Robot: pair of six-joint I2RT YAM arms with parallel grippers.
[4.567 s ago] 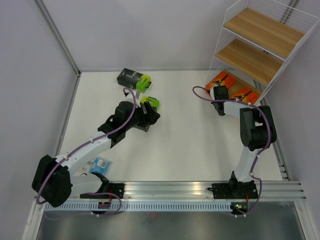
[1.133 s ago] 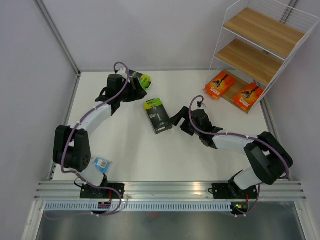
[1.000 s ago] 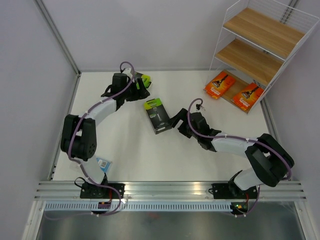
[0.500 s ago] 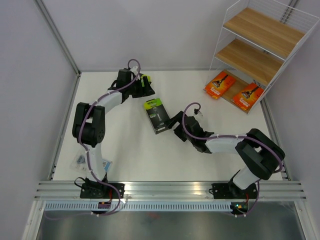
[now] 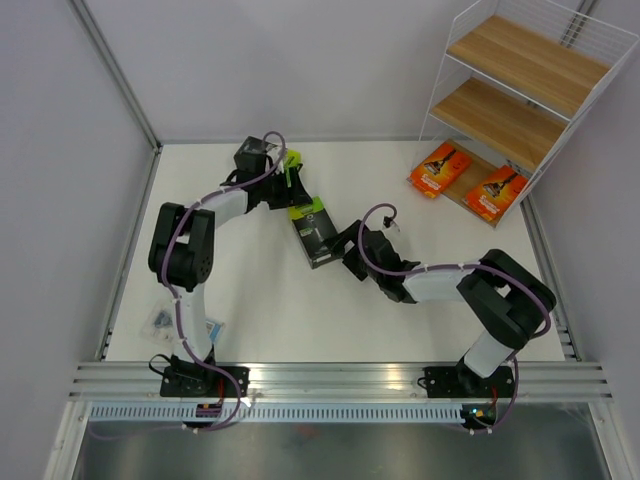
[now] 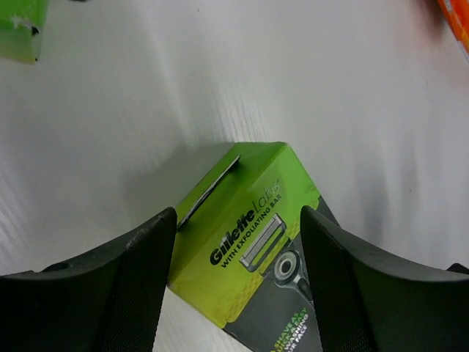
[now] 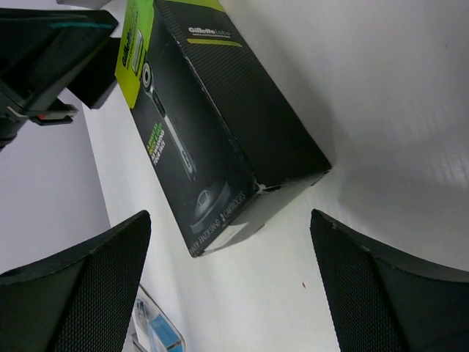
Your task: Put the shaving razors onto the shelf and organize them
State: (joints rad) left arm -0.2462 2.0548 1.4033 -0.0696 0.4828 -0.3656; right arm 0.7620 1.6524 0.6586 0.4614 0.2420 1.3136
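When reading the work area, start at the mid-table black box (image 5: 314, 233): flat on the table (image 5: 300, 320), lime-green end away from the arm bases, black end nearer. Find the second black box (image 6: 18, 29) behind it, only a green corner showing in the left wrist view, largely covered by the left arm (image 5: 215, 205) from above. Locate the two orange cards (image 5: 438, 168) side by side on the lowest board of the shelf (image 5: 520, 60), and the clear blister (image 5: 207, 327) beside the left arm's base, well apart from the rest.

Compare with one second ago. Left gripper (image 6: 238, 213): then over the far box, now swung across to the lime-green end of the mid-table box. Straddles that end, jaws apart. Cannot confirm contact with the carton sides from the wrist view. Right gripper (image 7: 231, 214): eased closer to the black end. Jaws at full spread, near end of the box just ahead of them.

Read this as both arms converging on one pack. Judge the step in hand as a pick-up of the mid-table box for transfer to the shelf at far right. Count two packs shelved, three outstanding. Expect a collision risk with both grippers closing on one carton; keep one arm clear.
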